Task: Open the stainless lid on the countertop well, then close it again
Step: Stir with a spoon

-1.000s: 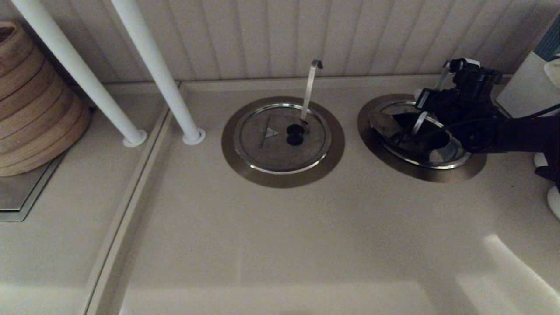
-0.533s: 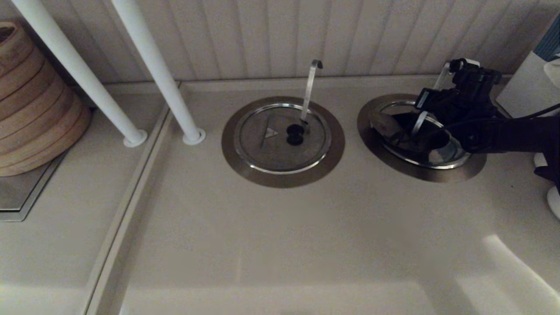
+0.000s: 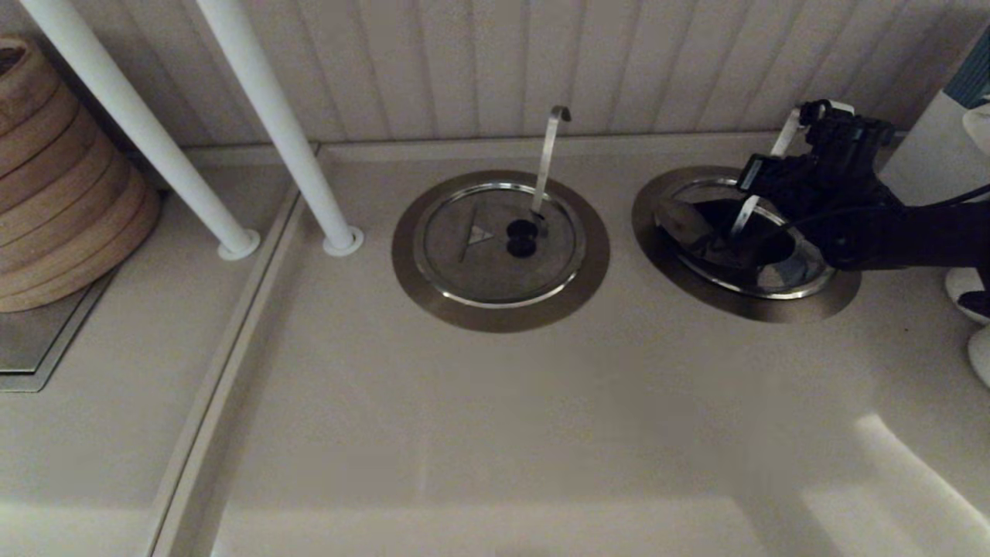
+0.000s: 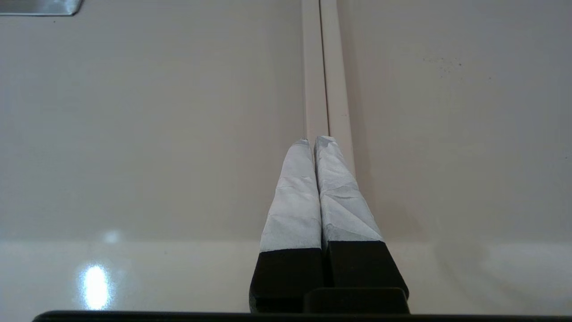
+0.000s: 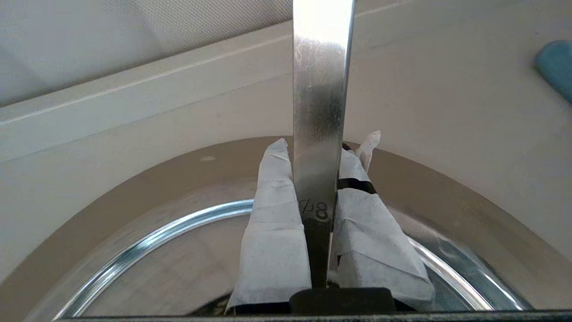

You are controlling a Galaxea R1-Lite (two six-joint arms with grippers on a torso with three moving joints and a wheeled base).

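The countertop well (image 3: pixel 839 298) sits at the right, its dark hole partly uncovered. The stainless lid (image 3: pixel 780 274) is folded: its near half, with the bluish smudge, lies flat inside the bright rim (image 5: pixel 147 230). My right gripper (image 3: pixel 756 199) reaches over the well from the right. Its taped fingers (image 5: pixel 275 210) are closed around a flat steel strip (image 5: pixel 319 112) stamped "Ø8" that rises between them. The black knob is almost wholly hidden behind that strip. My left gripper (image 4: pixel 317 139) is shut on nothing over bare counter beside a seam, out of the head view.
A second well with an unsmudged lid (image 3: pixel 479 259) and a curled-hook ladle handle (image 3: pixel 547 158) sits at centre. Two white posts (image 3: pixel 271 124) stand at the back left beside stacked bamboo steamers (image 3: pixel 62 186). A white container (image 3: pixel 932 151) stands by the right wall.
My right gripper and forearm have shifted slightly up and to the right over the well. The lid stays folded and the dark opening looks about the same.
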